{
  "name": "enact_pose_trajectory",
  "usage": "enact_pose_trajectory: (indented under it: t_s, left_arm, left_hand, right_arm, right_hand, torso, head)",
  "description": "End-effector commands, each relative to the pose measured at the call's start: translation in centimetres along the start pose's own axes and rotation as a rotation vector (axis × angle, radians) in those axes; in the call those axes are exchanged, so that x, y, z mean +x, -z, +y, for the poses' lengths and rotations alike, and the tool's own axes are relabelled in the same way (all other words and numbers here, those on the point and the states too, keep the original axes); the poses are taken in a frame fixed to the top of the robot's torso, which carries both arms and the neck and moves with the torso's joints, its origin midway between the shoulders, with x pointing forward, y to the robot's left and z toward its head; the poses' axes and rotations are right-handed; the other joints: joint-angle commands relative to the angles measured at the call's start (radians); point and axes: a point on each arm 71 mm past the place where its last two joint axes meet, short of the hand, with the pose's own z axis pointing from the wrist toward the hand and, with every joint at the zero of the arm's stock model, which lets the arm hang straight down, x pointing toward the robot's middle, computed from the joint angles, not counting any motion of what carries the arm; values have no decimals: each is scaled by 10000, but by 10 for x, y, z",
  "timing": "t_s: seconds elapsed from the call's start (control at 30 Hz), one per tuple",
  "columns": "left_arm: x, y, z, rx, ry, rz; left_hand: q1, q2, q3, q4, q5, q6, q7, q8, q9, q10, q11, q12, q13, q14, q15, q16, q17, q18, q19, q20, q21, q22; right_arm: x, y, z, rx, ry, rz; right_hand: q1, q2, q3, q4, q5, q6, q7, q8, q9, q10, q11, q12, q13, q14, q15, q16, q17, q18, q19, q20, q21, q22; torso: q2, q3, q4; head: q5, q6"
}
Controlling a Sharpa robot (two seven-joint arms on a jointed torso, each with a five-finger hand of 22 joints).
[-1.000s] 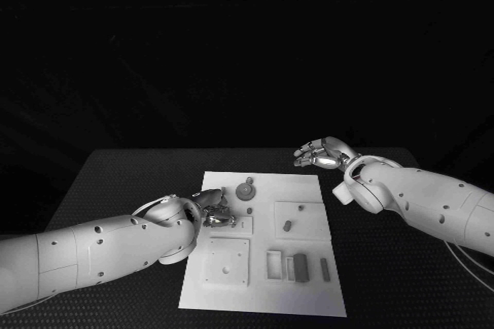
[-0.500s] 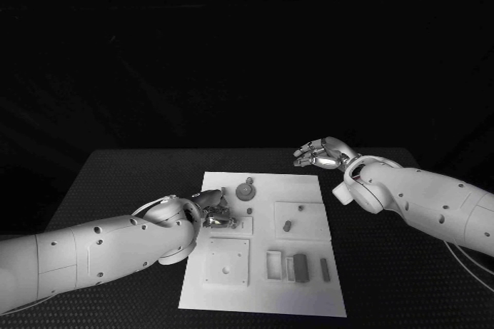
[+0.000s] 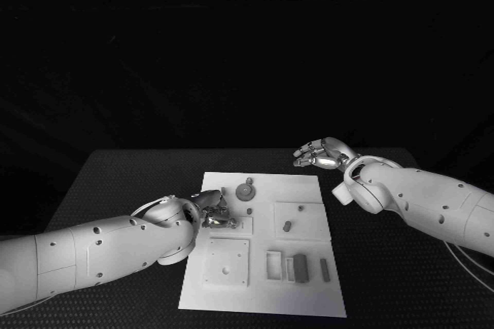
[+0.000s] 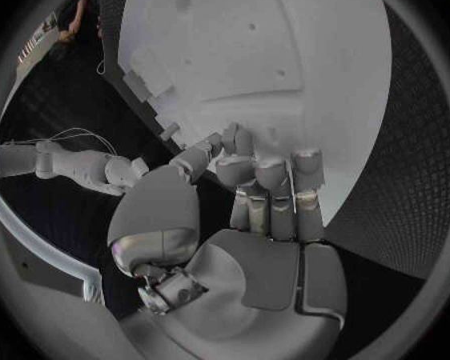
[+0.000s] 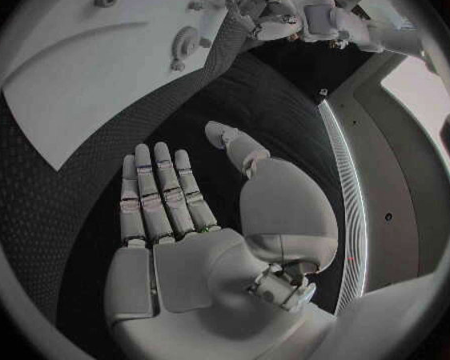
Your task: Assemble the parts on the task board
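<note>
The left hand (image 3: 211,208) rests over the task board (image 3: 309,286) at about nine o'clock from the board's centre, its fingers (image 4: 275,186) curled down together onto the white surface, though I cannot tell whether they pinch anything. Just beside it, toward one o'clock, lies a round grey part (image 3: 246,192), and further small parts (image 3: 300,267) sit toward five o'clock near the board's near edge. The right hand (image 3: 321,155) hangs above the black worktop (image 3: 401,272) off the board's far corner at about one o'clock, fingers spread and palm bare, holding nothing.
</note>
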Motion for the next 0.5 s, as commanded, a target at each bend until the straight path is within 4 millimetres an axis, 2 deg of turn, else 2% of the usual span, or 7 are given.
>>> enact_pose_trajectory:
  t_s: [0.03, 0.23, 0.3, 0.33, 0.4, 0.47, 0.5]
  left_arm:
    - [1, 0, -1, 52, -11, 71]
    - [1, 0, -1, 48, 81, 96]
    - [1, 0, -1, 35, 117, 94]
    - [0, 0, -1, 23, 141, 96]
    - [0, 0, 0, 0, 172, 94]
    - [0, -1, 0, -19, 164, 103]
    - [0, -1, 0, -30, 161, 109]
  left_hand:
    - [-46, 42, -55, 12, 95, 435, -368, 24, -8, -299, -248, 46, -22, -10, -6, 37, -12, 119, -53, -987, -33, 119]
    - [-25, 59, -107, 46, 420, 443, -368, 9, -10, -302, -250, 64, -44, -14, -13, 43, -24, 120, -53, -989, -45, 116]
    - [-2, 153, -130, 42, 830, 448, -365, 0, -9, -306, -251, 77, -60, -16, -15, 53, -30, 118, -55, -989, -47, 120]
    - [16, 200, -135, 21, 883, 450, -367, -1, -9, -306, -251, 81, -63, -17, -15, 56, -31, 119, -56, -990, -45, 123]
    - [117, 530, -156, -156, 1117, 455, -359, -8, -6, -313, -255, 100, -77, -23, -13, 69, -34, 115, -76, -986, -39, 137]
    - [120, 612, -165, -189, 1155, 459, -363, -9, -6, -314, -251, 104, -81, -25, -11, 73, -34, 112, -80, -984, -38, 140]
    - [182, 976, -140, -358, 1400, 466, -363, -10, -3, -322, -251, 117, -88, -34, -6, 84, -34, 104, -100, -977, -30, 152]
  right_arm:
    - [1, 0, 1, -82, 45, 36]
    - [1, 0, 1, -76, 44, 40]
    - [1, 0, 1, -75, 43, 42]
    - [1, 0, 1, -74, 44, 39]
    - [1, 0, 1, -74, 44, 36]
    - [1, 0, 1, -74, 43, 38]
    - [1, 0, 1, -73, 44, 34]
  right_hand:
    - [-91, -38, 12, 45, 61, -65, 32, 44, -11, 68, -13, -36, -5, -68, 27, -6, -18, -210, -75, -13, -68, 12]
    - [-90, -39, 12, 43, 62, -69, 36, 45, -15, 70, -11, -41, -5, -82, 31, -10, -25, -214, -84, -13, -80, 19]
    - [-90, -39, 12, 43, 62, -69, 37, 45, -15, 70, -11, -42, -5, -85, 33, -11, -26, -215, -86, -13, -83, 21]
    - [-90, -39, 12, 42, 62, -69, 37, 46, -16, 70, -10, -43, -5, -86, 33, -11, -27, -215, -87, -13, -84, 21]
    - [-91, -39, 11, 43, 62, -70, 38, 46, -17, 71, -10, -44, -5, -91, 35, -12, -29, -217, -90, -12, -88, 24]
    - [-92, -38, 11, 43, 62, -70, 38, 46, -17, 72, -10, -45, -5, -91, 35, -12, -29, -217, -90, -12, -89, 24]
    - [-92, -38, 11, 44, 62, -70, 38, 46, -18, 72, -10, -45, -5, -93, 36, -13, -30, -218, -92, -12, -91, 26]
  torso:
    - [2, 3, -4]
    - [2, 2, -3]
    - [3, 2, -5]
    - [5, 3, -6]
    - [7, 4, -6]
    - [8, 5, -7]
    - [5, 4, -6]
  head:
    - [4, 12]
    - [-6, 12]
    - [-4, 12]
    - [-3, 15]
    - [-3, 13]
    - [-2, 17]
    - [-4, 15]
